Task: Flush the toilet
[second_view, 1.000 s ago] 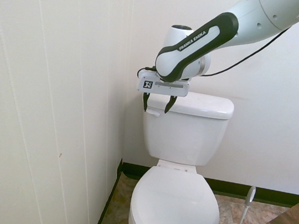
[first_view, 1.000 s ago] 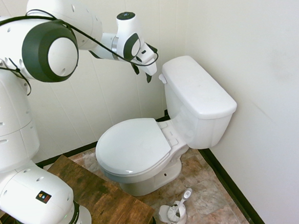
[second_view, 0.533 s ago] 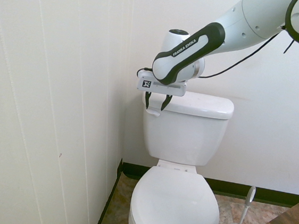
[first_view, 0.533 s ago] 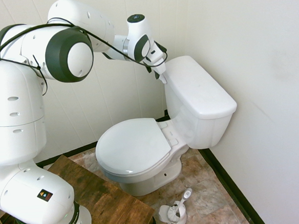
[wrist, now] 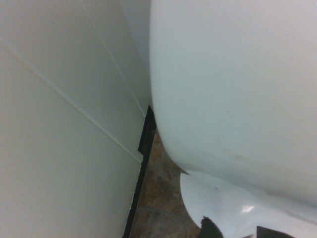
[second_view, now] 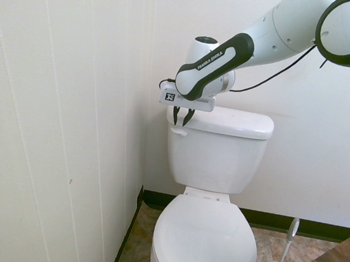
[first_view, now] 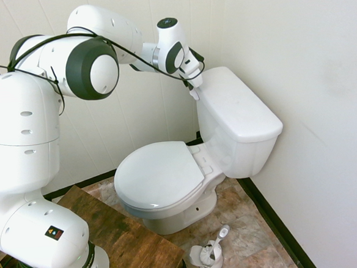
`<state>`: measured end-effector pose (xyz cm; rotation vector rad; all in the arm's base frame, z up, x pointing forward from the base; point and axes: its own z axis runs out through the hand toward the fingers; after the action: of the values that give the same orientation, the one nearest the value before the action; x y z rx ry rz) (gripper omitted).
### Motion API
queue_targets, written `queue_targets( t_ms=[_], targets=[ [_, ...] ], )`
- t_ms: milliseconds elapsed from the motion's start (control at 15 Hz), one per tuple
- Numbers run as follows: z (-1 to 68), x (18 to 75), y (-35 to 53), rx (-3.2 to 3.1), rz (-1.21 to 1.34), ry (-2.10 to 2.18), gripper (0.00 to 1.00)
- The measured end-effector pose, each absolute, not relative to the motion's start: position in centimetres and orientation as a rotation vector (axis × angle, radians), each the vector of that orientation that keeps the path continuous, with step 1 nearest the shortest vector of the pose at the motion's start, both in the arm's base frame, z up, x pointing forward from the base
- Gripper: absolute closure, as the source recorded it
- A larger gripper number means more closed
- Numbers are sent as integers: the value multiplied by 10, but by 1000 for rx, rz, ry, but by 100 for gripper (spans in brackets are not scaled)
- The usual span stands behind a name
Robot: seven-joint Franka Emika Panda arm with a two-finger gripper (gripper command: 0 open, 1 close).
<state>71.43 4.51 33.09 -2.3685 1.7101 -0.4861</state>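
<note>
Robot pincer (second_view: 182,118) at the corner of the toilet (first_view: 187,164) tank.

The big white toilet stands in the corner of the room, with its tank against the back wall and its lid down. The pincer points down at the top front corner of the tank, the one nearest the panelled side wall. Its two dark fingers are close together, with only a thin gap, right above the small white flush lever (second_view: 176,130). I cannot tell if they touch it. A white toilet brush (first_view: 210,252) sits on the floor near the bowl.
</note>
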Motion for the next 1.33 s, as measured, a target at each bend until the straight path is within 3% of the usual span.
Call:
queue_targets(
  t_ms=[1333],
  targets=[
    [284, 740, 40, -2330, -443, 1775, 100]
  ],
)
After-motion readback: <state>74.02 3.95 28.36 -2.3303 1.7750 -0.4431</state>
